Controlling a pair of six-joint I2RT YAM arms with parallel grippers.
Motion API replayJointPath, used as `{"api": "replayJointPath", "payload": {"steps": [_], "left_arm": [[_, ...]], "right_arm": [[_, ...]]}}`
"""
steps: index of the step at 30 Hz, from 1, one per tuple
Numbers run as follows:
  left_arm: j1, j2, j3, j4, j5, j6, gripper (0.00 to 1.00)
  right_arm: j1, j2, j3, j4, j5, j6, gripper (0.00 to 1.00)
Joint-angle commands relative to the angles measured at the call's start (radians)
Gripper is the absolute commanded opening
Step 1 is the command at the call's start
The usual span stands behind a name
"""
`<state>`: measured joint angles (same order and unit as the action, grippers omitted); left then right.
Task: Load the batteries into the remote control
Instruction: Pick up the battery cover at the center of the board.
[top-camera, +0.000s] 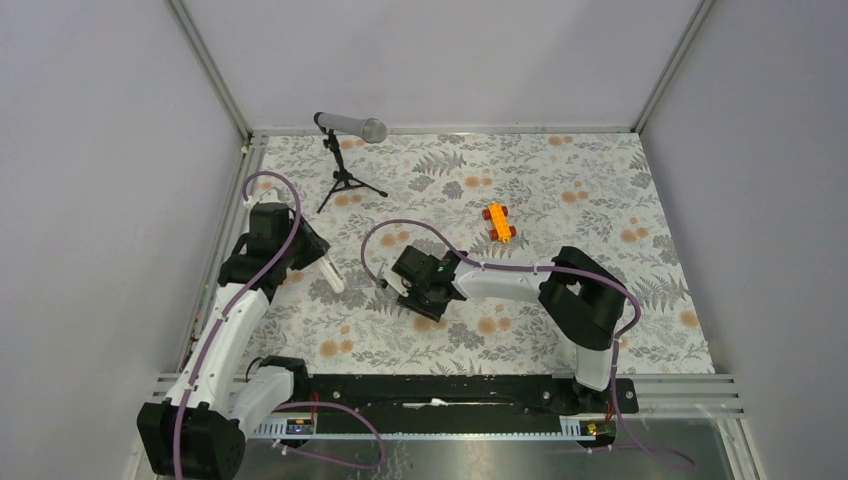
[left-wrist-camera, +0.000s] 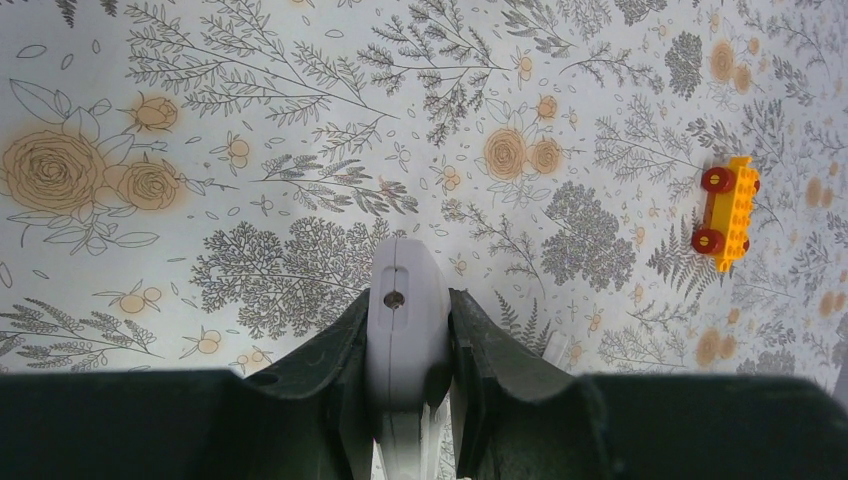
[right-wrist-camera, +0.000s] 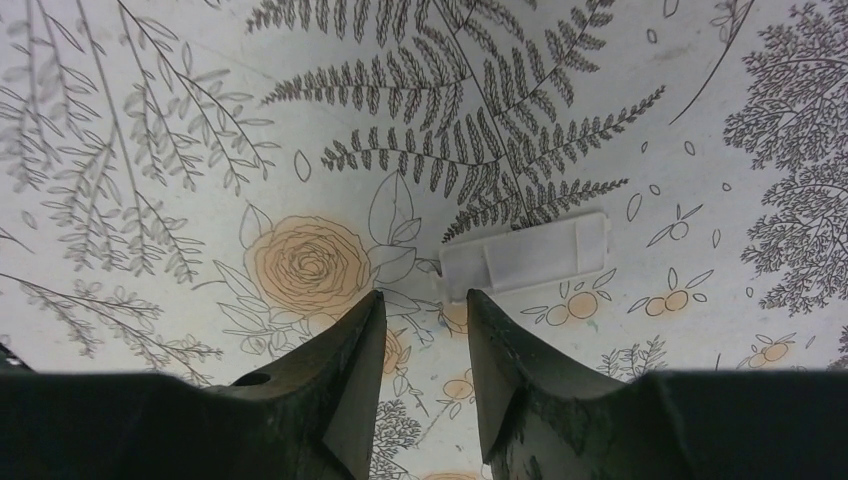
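My left gripper (left-wrist-camera: 408, 294) is shut on the remote control (left-wrist-camera: 405, 270), a slim white body seen edge-on that sticks out past the fingertips. From above, the remote control (top-camera: 331, 273) points down-right from the left gripper (top-camera: 308, 252) at the table's left. The right gripper (right-wrist-camera: 424, 295) hangs open just above the table with nothing between its fingers. A small flat white cover piece (right-wrist-camera: 525, 255) lies right beyond its right fingertip. The right gripper (top-camera: 412, 287) is near the table's middle. No batteries are in view.
An orange toy car (top-camera: 499, 221) sits right of centre, also seen in the left wrist view as the toy car (left-wrist-camera: 729, 211). A microphone on a small black tripod (top-camera: 345, 150) stands at the back left. Grey walls bound the flowered table (top-camera: 560, 180).
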<state>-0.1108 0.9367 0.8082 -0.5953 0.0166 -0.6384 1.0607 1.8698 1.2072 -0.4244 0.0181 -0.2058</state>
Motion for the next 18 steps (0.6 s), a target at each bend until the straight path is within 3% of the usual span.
{"api": "replayJointPath", "payload": {"steps": [1,12,18], "left_arm": [[0.015,-0.006,0.052,0.028,0.043,-0.017,0.0],[0.033,-0.003,0.049,0.029,0.065,-0.013,0.0],[0.049,-0.013,0.053,0.021,0.068,-0.002,0.0]], "right_arm": [[0.003,0.016,0.041,-0.067,0.038,-0.084,0.42],[0.02,0.023,0.066,-0.03,0.068,-0.089,0.44],[0.024,0.018,0.076,-0.015,0.011,-0.073,0.45]]}}
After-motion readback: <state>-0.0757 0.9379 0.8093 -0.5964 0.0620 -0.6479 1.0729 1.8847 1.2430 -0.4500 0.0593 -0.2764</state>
